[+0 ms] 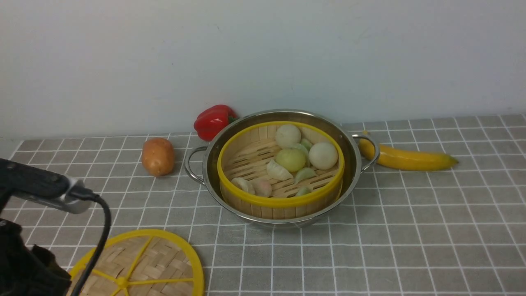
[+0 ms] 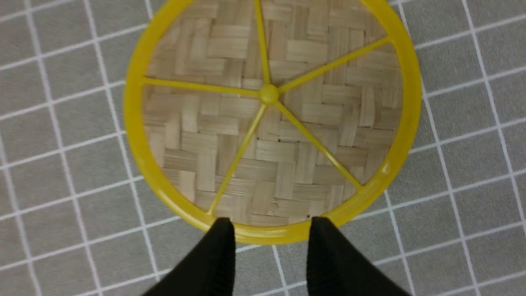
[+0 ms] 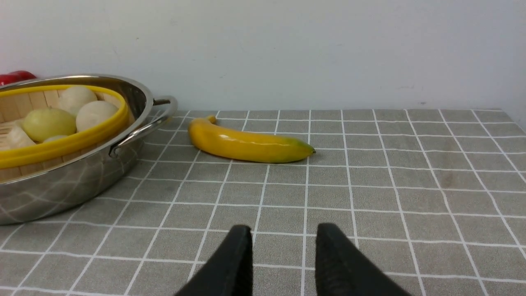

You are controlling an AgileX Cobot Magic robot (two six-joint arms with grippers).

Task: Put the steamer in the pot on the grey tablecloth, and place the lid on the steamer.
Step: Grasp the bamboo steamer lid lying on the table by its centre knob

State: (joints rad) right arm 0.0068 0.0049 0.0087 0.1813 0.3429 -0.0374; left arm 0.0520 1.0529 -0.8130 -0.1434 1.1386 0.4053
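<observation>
Grey tablecloth (image 1: 411,213) holds the pot (image 1: 350,164) with the steamer (image 1: 283,202) inside, and the lid (image 2: 287,135) lies flat under the left gripper (image 2: 269,225), whose jaws are spread like the empty right gripper's (image 3: 283,233), so the thin rim might slip when pinched.

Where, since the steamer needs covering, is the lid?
The lid lies flat on the grey tablecloth at the front view's near left, nearer than the pot, the left gripper by its rim.
</observation>
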